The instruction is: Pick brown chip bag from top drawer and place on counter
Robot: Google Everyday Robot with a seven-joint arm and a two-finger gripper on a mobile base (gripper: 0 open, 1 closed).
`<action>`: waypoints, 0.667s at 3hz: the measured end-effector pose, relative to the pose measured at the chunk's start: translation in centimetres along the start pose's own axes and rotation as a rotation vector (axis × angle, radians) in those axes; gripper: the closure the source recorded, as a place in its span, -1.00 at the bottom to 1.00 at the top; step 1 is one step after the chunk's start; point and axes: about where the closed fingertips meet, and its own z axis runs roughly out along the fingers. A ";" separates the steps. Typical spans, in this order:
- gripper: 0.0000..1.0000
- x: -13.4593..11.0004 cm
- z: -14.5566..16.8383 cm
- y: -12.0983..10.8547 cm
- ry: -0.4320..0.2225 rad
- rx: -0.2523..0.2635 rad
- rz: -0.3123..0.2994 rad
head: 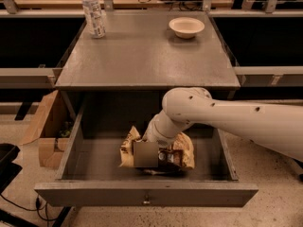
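Observation:
The brown chip bag (pixel 183 151) lies crumpled on the floor of the open top drawer (pixel 94 195), a little right of its middle. My white arm (pixel 227 119) reaches in from the right and bends down into the drawer. My gripper (pixel 146 154) sits low on the left part of the bag and hides its middle. The tan edge of the bag shows to the left of the gripper. The grey counter (pixel 142 56) lies above and behind the drawer.
A clear plastic bottle (pixel 93 13) stands at the counter's back left and a white bowl (pixel 186 26) at its back right. A cardboard box (pixel 45 126) stands on the floor left of the drawer. A wooden desk with cables runs behind.

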 end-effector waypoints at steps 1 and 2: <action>1.00 -1.6 -2.5 2.8 -0.042 0.021 0.011; 1.00 -2.4 -10.5 6.3 -0.066 0.098 0.040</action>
